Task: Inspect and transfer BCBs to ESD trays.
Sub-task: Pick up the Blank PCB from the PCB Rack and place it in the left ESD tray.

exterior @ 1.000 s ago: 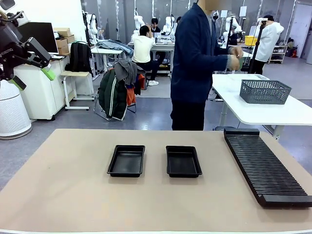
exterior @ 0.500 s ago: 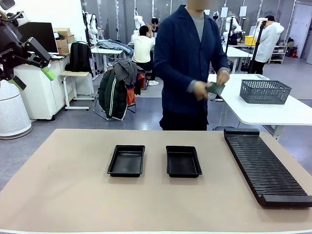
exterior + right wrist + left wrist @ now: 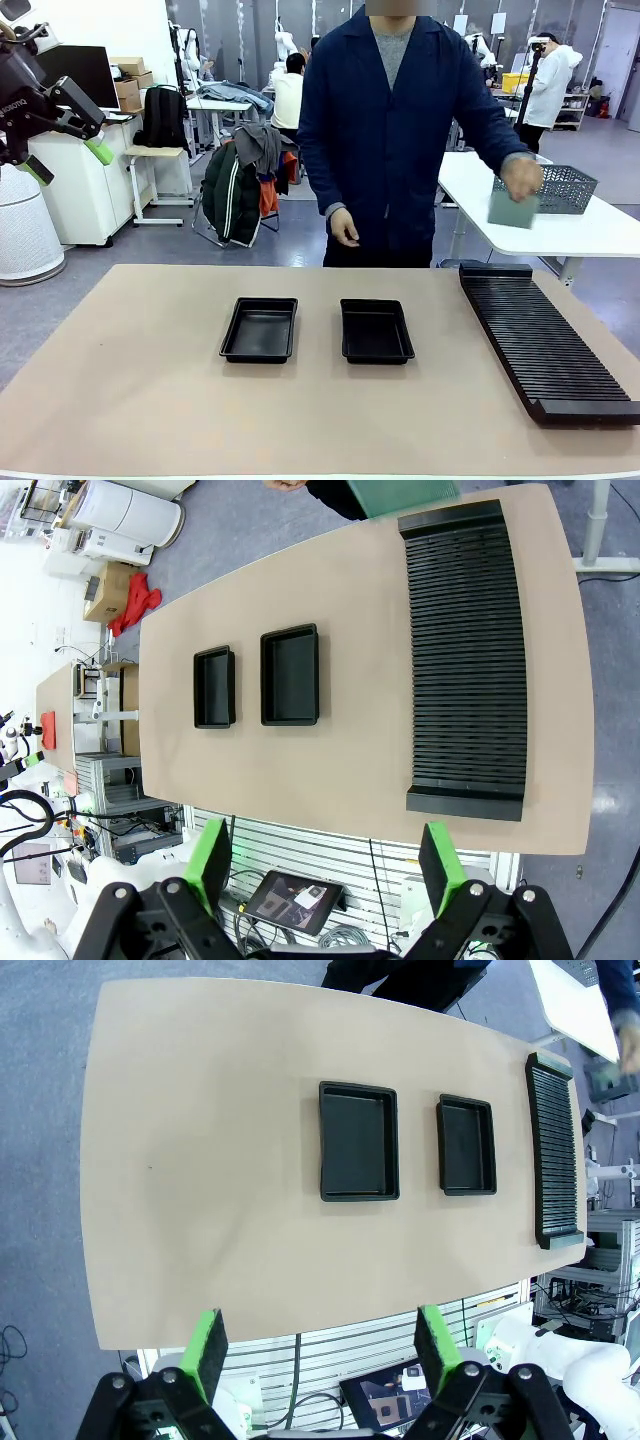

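Trays (image 3: 358,1141) sit well apart from left end effector (image 3: 321,1320), jaws spread.

Trays (image 3: 259,330) glossy black plastic; tabletop (image 3: 130,390) matt, smooth.

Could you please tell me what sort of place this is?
Probably an electronics or robotics lab: a table with two black trays and a slotted rack, a person holding a green board, and more worktables behind.

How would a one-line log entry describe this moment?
BCB: in person's hand | ESD trays: both empty | left end effector: open, empty | right end effector: open, empty
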Tool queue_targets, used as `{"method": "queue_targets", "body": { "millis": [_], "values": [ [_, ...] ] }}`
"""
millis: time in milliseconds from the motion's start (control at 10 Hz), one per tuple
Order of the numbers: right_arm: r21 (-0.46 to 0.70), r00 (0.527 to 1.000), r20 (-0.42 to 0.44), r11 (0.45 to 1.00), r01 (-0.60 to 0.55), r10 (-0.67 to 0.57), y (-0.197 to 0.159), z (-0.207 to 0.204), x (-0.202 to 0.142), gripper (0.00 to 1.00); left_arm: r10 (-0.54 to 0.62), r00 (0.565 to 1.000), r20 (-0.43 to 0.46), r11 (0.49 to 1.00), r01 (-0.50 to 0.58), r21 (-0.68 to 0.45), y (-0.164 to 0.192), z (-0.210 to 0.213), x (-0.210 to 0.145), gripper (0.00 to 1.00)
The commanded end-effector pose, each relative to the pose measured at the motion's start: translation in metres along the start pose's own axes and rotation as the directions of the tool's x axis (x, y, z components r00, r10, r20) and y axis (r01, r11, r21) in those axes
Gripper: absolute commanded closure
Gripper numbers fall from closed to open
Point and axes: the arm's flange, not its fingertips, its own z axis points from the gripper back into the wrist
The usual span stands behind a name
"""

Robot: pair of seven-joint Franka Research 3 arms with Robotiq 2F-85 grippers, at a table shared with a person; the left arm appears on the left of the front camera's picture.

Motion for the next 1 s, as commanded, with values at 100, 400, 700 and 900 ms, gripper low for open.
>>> {"method": "queue_targets", "body": {
  "millis": [100,400,700,900],
  "values": [
    [0.005,1.0,0.0,1.0,-0.004,0.004,0.0013,-0.0004,0.0001,0.0,-0.012,1.0,0.006,1.0,0.012,-0.012,0.0027,-0.0006,0.0008,0.0],
    [0.005,1.0,0.0,1.0,-0.004,0.004,0.0013,-0.0004,0.0001,0.0,-0.012,1.0,0.006,1.0,0.012,-0.012,0.0027,-0.0006,0.0008,0.0],
    [0.005,1.0,0.0,1.0,-0.004,0.004,0.0013,-0.0004,0.0001,0.0,-0.012,1.0,0.006,1.0,0.012,-0.012,0.0027,-0.0006,0.0008,0.0],
    [0.005,1.0,0.0,1.0,-0.004,0.004,0.0013,-0.0004,0.0001,0.0,-0.012,1.0,0.006,1.0,0.012,-0.012,0.0027,-0.0006,0.0008,0.0]
  ]
}}
